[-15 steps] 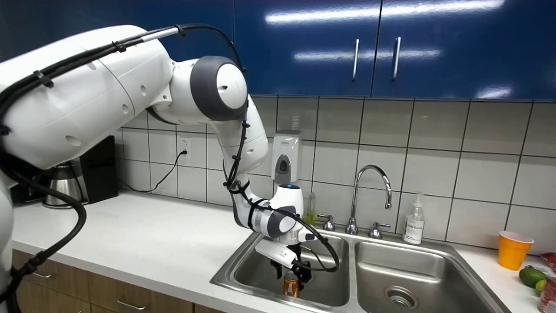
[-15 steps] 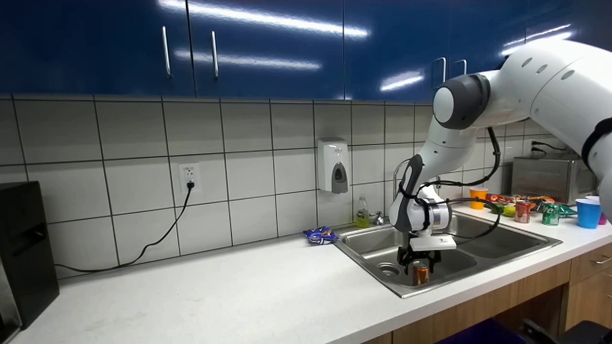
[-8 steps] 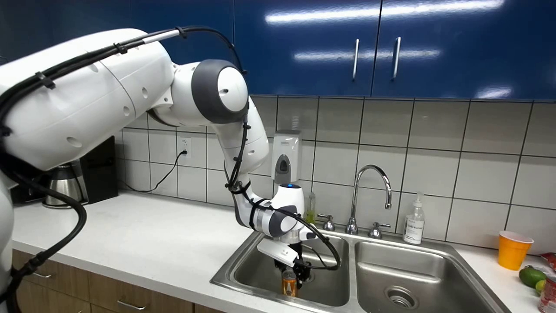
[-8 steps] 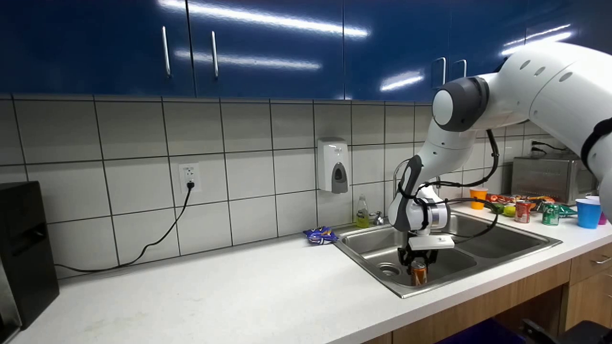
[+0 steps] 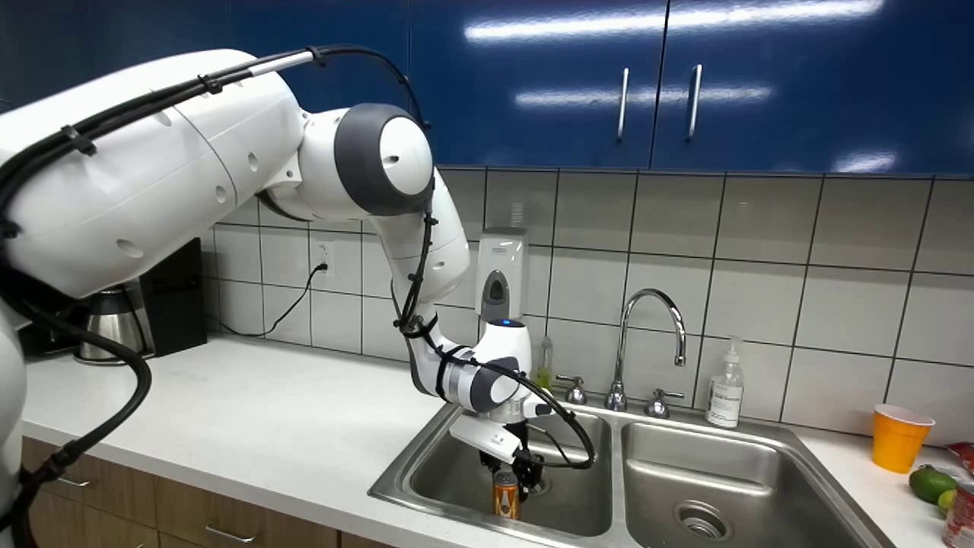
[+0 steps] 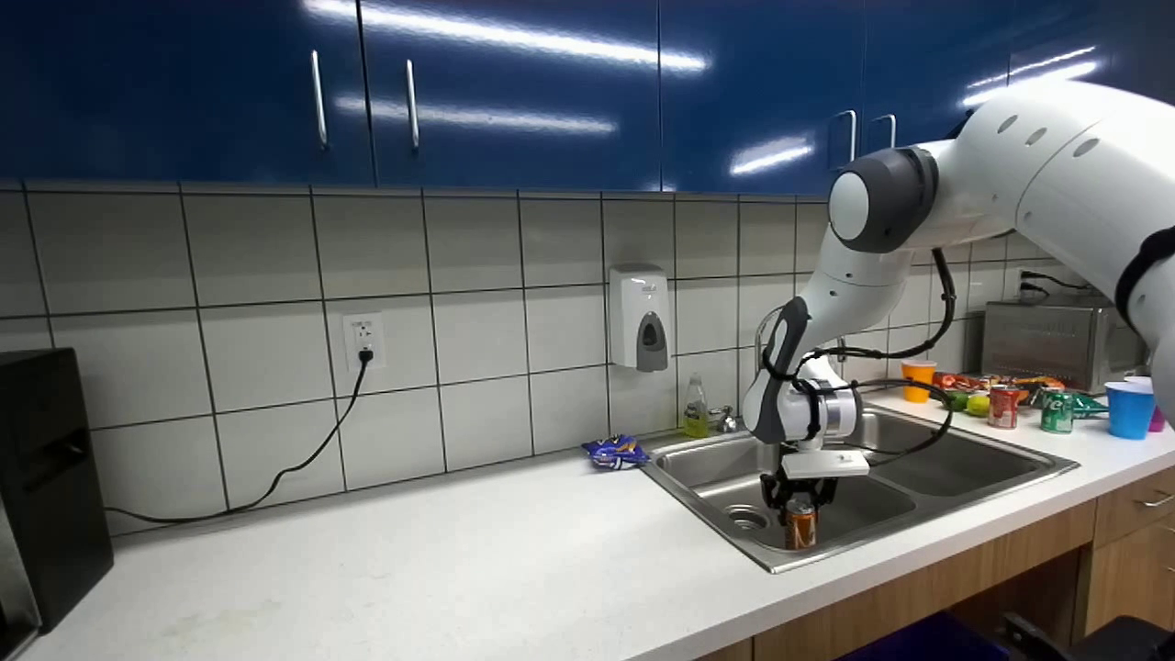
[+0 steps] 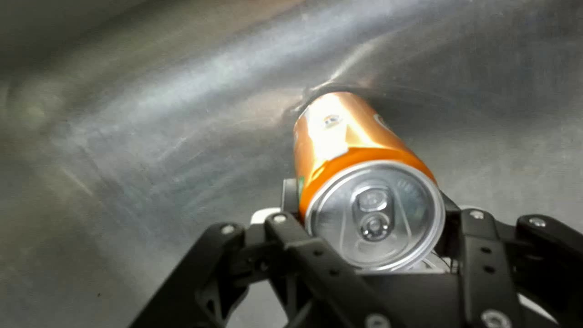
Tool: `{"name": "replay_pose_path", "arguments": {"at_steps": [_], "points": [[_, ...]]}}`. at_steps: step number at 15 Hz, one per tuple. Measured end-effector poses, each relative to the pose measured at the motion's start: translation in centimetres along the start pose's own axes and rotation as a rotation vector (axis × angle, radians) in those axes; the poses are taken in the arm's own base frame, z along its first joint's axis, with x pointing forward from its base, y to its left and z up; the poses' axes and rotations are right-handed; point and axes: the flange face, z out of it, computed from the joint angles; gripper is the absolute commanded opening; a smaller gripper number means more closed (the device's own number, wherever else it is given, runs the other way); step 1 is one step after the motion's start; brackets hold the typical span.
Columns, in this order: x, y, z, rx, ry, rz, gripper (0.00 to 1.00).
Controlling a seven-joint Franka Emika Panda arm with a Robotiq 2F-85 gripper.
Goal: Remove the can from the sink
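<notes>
The can (image 7: 350,132) is orange with a pale metal top and stands upright in the sink (image 5: 417,460), in the basin nearer the arm's base side. In the wrist view my gripper (image 7: 370,205) is shut on it, one finger on each side just below its rim. Both exterior views show the black gripper (image 5: 510,473) coming down from above around the top of the can (image 5: 506,501). Its base looks to be at the basin floor. The far finger is partly hidden behind the can (image 6: 801,530).
A curved chrome faucet (image 5: 647,295) rises behind the basins, with a soap bottle (image 5: 725,392) beside it. A blue snack bag (image 6: 615,452) lies on the counter (image 6: 459,560) by the sink. Beyond it stand an orange cup (image 6: 918,379), a red can (image 6: 1003,407) and a green can (image 6: 1057,412).
The fingers have come together onto the can, after standing wide around it a second ago. The can and gripper have hardly moved in either exterior view.
</notes>
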Motion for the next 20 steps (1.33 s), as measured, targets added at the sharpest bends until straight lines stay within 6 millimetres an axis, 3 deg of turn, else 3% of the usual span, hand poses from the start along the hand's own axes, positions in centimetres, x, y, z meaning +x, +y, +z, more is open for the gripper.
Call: {"name": "replay_pose_path", "arguments": {"at_steps": [4,9,20], "points": [[1.0,-1.3,-2.4,0.002,0.033,-0.027,0.38],[1.4,-3.4,-7.7,0.005,0.069,-0.077,0.38],[-3.0,-9.8,-22.5,0.049,0.054,-0.211,0.38]]}}
